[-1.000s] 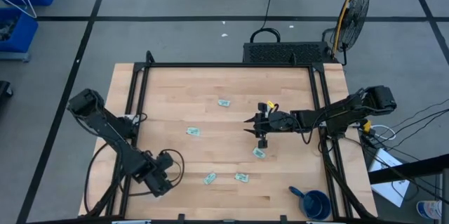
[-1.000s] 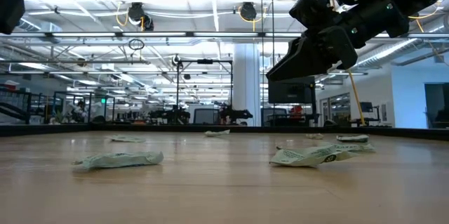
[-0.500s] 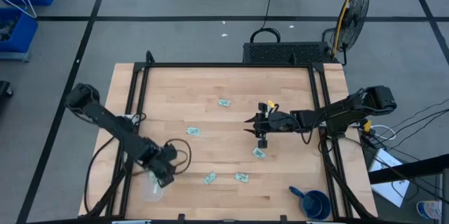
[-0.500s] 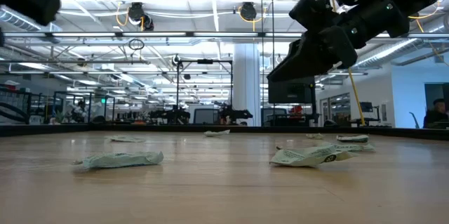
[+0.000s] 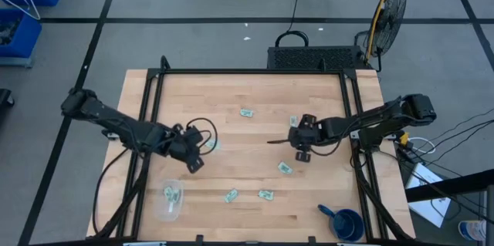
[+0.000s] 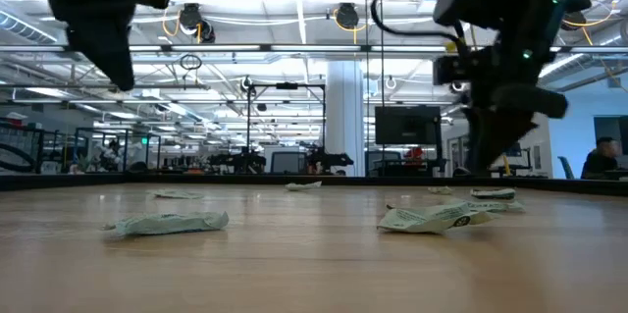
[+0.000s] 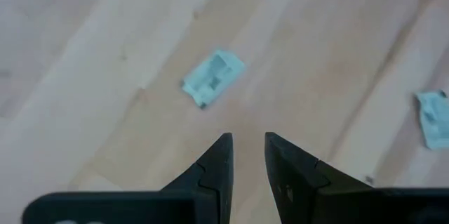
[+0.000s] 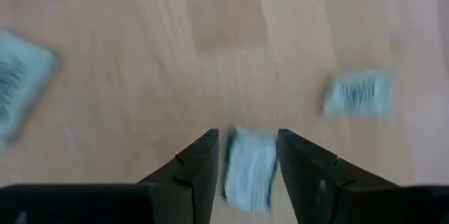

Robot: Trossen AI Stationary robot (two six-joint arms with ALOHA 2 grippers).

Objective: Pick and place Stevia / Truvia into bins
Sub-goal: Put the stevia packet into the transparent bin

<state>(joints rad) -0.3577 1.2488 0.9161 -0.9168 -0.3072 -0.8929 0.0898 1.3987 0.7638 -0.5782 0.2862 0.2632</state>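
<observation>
Several pale green sachets lie flat on the wooden table: one (image 5: 247,112), one (image 5: 294,120), one (image 5: 285,168), and two near the front (image 5: 231,196), (image 5: 266,194). The clear tub (image 5: 171,209) stands near the table's near-left corner with sachets (image 5: 171,193) inside. My left gripper (image 5: 201,147) hovers left of centre, narrowly open and empty. A sachet (image 7: 212,78) lies just ahead of its fingertips (image 7: 224,147). My right gripper (image 5: 297,144) hangs right of centre, open, and a blurred sachet (image 8: 249,168) shows between its fingers. My right gripper has a sachet (image 8: 249,168) in the gap between its two fingers (image 8: 207,150), seen along the fingers from above. Whether either finger touches it, or whether it lies on the table below, I cannot tell.
A dark blue cup with a handle (image 5: 347,223) stands at the near-right corner. A black frame (image 5: 247,71) borders the table's far and side edges. Bare wood lies between the two grippers and along the far edge of the table.
My left arm has swung from the near-left corner up and toward the table's middle, uncovering the tub with sachets in it. My right gripper has turned about, tipped to point down and drawn slightly toward the right, uncovering a sachet on its far side.
</observation>
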